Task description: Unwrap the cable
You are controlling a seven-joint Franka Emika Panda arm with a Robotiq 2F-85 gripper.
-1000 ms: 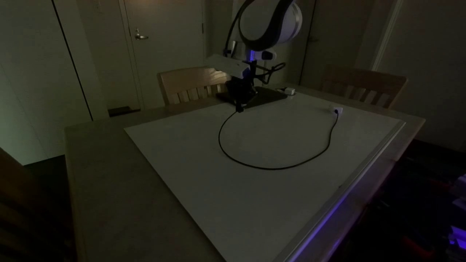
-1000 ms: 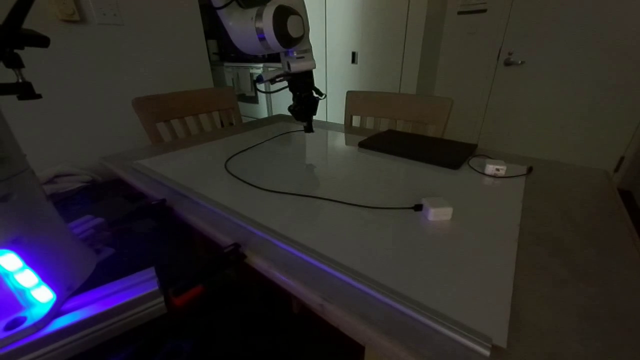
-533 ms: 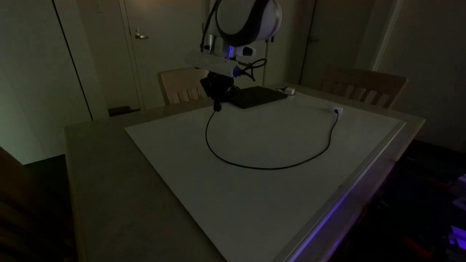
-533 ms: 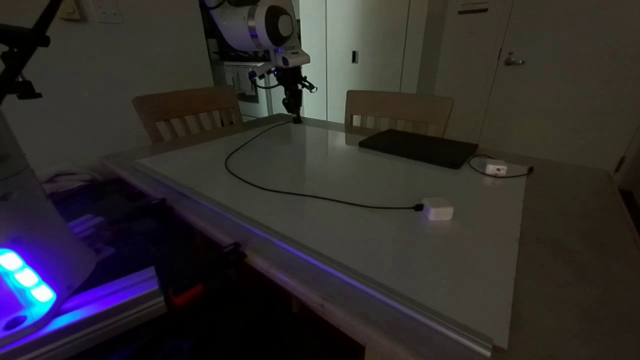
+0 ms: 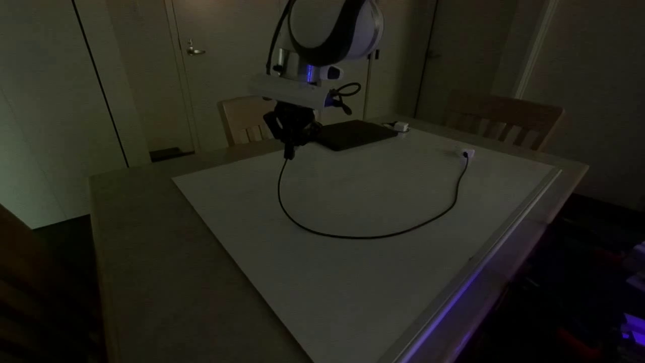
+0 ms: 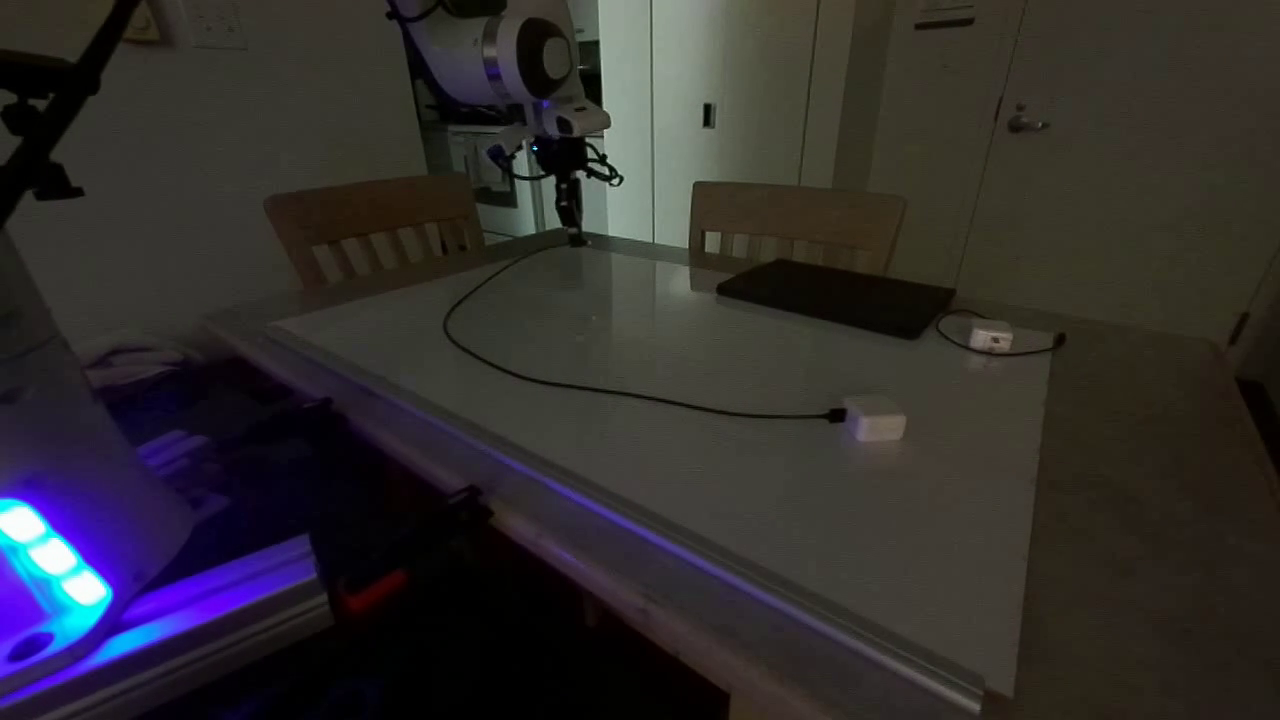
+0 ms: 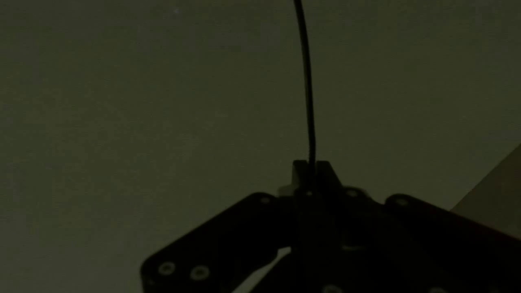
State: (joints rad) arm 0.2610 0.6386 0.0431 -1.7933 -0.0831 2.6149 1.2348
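Three blue-white lights (image 6: 52,556) on the robot base (image 6: 90,440) nearest me, metal bar (image 6: 230,600) at its foot. Next out is the table (image 6: 1140,560), white board (image 6: 780,500) on it, metal trim (image 6: 900,657) along the board's near edge. First item on the board: a white plug block (image 6: 875,418) with a black connector (image 6: 837,415) right up against it. The cable (image 7: 308,81) starts there — one long bend across the board toward the far corner. Second white block (image 6: 991,335) sits near another corner, short black lead (image 6: 1015,354) curling beside it, and a flat dark slab (image 6: 835,297) lies next to that at the board's far edge, well apart from the cable. Farther still, at the far corner, the gripper (image 7: 311,167) hangs tip-down under the arm (image 6: 510,70): fingertips (image 7: 325,175) together, pinched on the cable, which comes straight out from between them. Can't tell if the tips touch the board, and the cable past them is hidden. Behind the table — two wooden chairs (image 6: 375,208), then pale panels (image 6: 740,60) and a door (image 6: 1140,200) with a lever handle (image 6: 1027,123).
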